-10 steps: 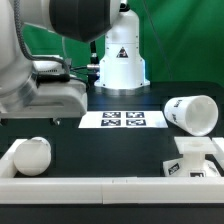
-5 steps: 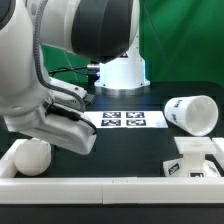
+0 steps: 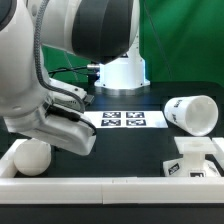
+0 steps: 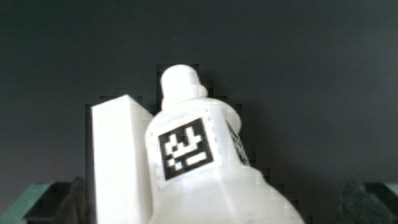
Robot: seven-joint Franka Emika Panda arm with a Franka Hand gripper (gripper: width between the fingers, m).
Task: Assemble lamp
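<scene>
The round bulb (image 3: 30, 157) lies at the exterior view's lower left, against the white frame's corner. In the wrist view the bulb (image 4: 199, 150) fills the middle, tag up and neck pointing away. My gripper (image 4: 210, 205) is open and hangs right over it; the dark fingertips (image 4: 43, 202) show at both lower corners, wide of the bulb, with the frame wall (image 4: 119, 150) between the bulb and one finger. In the exterior view the hand (image 3: 68, 130) sits just above the bulb and its fingers are hidden. The shade (image 3: 192, 113) lies on its side at the right. The base (image 3: 192, 158) stands at the lower right.
The marker board (image 3: 122, 120) lies flat in the middle of the black table. A low white frame rail (image 3: 100, 186) runs along the front edge. The arm's pedestal (image 3: 122, 68) stands at the back before a green curtain.
The arm swung down and forward from one second ago, bringing the hand over the bulb. Over the last half second nothing has moved.
</scene>
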